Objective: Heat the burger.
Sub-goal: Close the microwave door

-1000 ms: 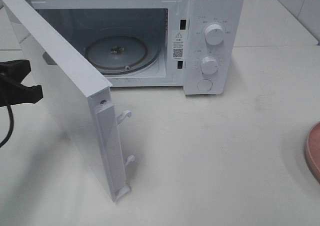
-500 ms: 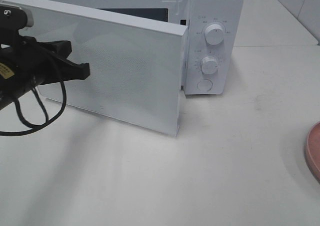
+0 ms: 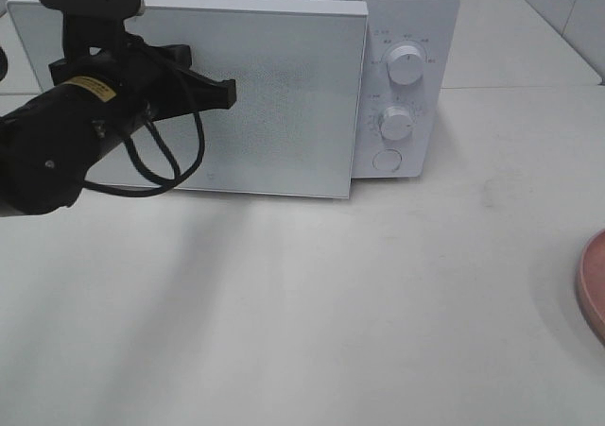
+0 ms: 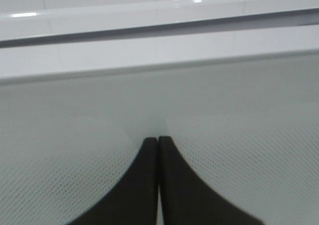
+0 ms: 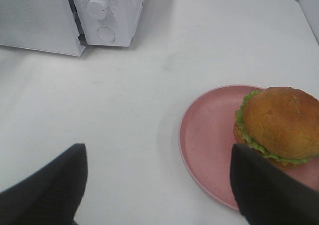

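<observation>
Exterior high view: white microwave (image 3: 402, 76) on a white bench (image 3: 378, 303), its door (image 3: 284, 95) swung nearly flush with the cabinet; whether it is fully latched cannot be told, since a narrow dark seam shows along its top edge. Two rotary knobs (image 3: 405, 67) and a round button (image 3: 386, 161) occupy the control panel, on the far side of the door from the left end effector (image 3: 227, 93). That end effector is fully closed, its black fingers pressed together with nothing between them, and its tip lies against the perforated door front. A black cable (image 3: 161, 161) loops beneath the arm.

Left wrist view: the two fingers (image 4: 144, 185) meet along a single line, directly before the dotted door surface.

Right wrist view: the right end effector (image 5: 157, 185) stands wide open and empty above the bench, one dark finger at each lower corner of the frame. The burger (image 5: 279, 122) sits on a round pink plate (image 5: 209, 135), just ahead of and beside one finger, clear of both. The microwave stands well beyond, across open bench. In the exterior high view only the plate's rim appears, at the right edge.
</observation>
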`<state>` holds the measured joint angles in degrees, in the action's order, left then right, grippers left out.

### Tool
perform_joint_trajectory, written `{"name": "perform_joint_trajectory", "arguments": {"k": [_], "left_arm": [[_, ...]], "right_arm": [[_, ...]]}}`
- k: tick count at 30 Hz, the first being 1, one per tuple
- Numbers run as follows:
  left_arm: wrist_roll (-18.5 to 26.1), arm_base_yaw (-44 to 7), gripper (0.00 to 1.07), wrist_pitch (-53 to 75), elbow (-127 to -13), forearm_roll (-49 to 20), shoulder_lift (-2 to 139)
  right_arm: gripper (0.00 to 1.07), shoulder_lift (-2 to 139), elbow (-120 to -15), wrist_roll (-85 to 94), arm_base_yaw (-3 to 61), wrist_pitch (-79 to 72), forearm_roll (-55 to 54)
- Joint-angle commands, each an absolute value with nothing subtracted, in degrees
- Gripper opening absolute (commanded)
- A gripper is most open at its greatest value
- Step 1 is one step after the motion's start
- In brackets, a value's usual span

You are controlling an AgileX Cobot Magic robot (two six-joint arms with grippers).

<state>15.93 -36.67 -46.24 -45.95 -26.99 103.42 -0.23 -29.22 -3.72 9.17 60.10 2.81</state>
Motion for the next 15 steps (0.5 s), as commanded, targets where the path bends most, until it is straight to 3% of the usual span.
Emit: {"name": "perform_joint_trajectory", "arguments": {"k": [1,10,15], "left_arm": [[16.6,-37.5,0.00,-45.8,-49.2,-29.7,104.6],[17.5,-37.8,0.00,-41.8,-55.9,-32.7,108.2],[20.4,-37.8,0.00,-41.7,-59.4,-34.1,110.6]], "right_arm": [[0.76,-1.8,-29.0,-3.0,8.9,59.5,2.8],[0.76,-1.8,-29.0,-3.0,8.9,59.5,2.8],[0.76,-1.8,-29.0,-3.0,8.9,59.5,2.8]]}}
